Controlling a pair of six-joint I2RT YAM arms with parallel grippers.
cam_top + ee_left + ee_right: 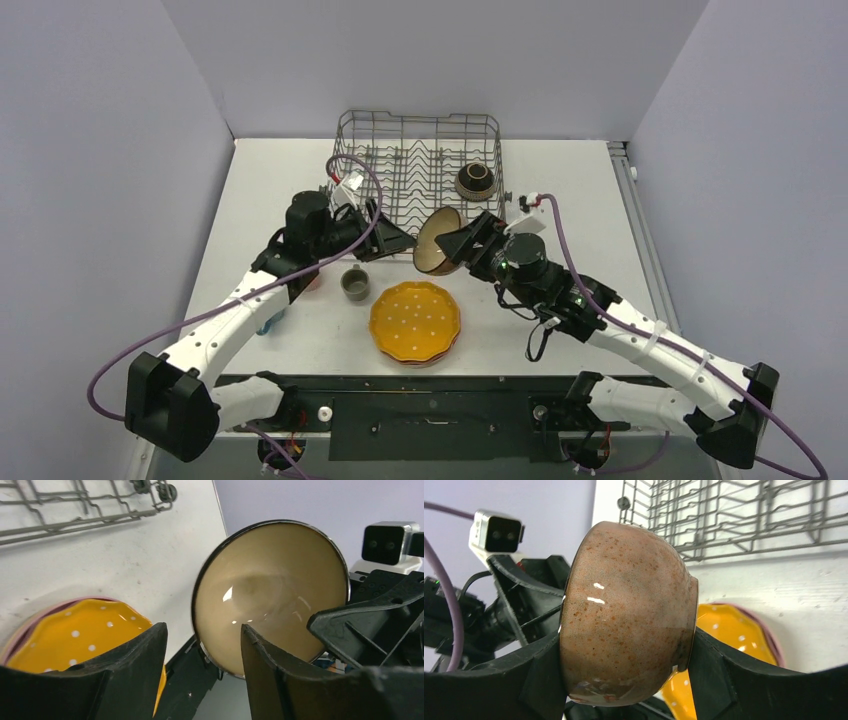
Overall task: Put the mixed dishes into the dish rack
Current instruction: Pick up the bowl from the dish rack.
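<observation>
Right gripper (468,243) (629,672): closed onto the terracotta bowl (438,243) (629,615) (270,592). One finger lies on the mouth side, the other on the foot side. The bowl is tipped on edge and lifted off the table (570,200). Its tan inside faces the left gripper and its speckled brown outside faces the right wrist camera.

Left gripper (392,238) (200,667): jaws about half open with nothing between them. It is level with the bowl's mouth and just beside it, not touching as far as the views show.

The bowl hangs between the two grippers, close to the near edge of the dish rack (420,115) (75,522) (734,525).

The rack sits at the far middle of the table. A dark brown bowl (475,180) sits inside it, toward its right side.

On the table, nearer the arm bases, is the scalloped orange-yellow plate (415,320) (75,635) (729,630), white-dotted. It lies on top of a pink plate (12,642) (771,637), of which only the rim shows.

A grey-green cup (355,284) stands upright, left of the plate and apart from it, near the left forearm.
</observation>
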